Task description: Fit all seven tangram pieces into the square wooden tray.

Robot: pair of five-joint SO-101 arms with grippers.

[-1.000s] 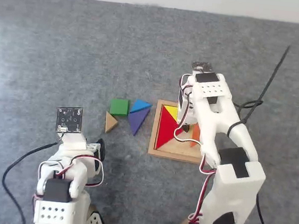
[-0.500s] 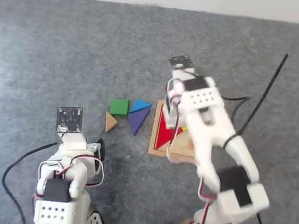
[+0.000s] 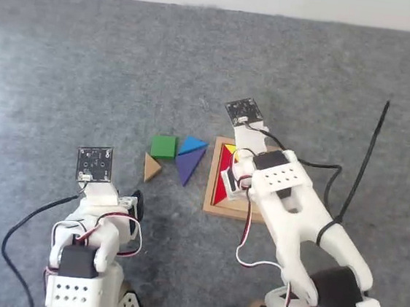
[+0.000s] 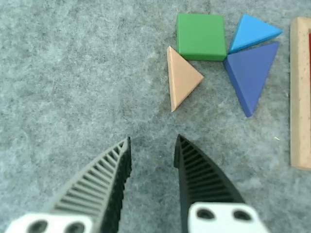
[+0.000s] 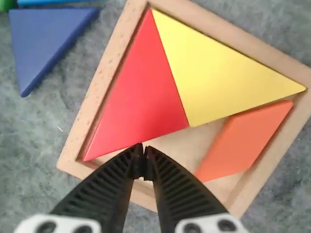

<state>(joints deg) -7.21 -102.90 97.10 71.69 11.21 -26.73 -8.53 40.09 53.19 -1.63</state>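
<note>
1. Right claw is pressed together with nothing in it, over the inside of the tray at the middle of the red triangle's lower edge.
2. Dark blue triangle sits just outside the tray's rim with its long edge roughly along it. It's probably the closest loose piece to this claw.
3. Left claw is spread, and the tan triangle is straight ahead on the tabletop.

High view: fixed overhead, looking down across the table.
Left wrist view: close above the table, facing down.
Right wrist view: close over the tray.
Shared: dark blue triangle, tray edge, in all three.

Seemingly three pieces lie in the tray, four beside it
</note>
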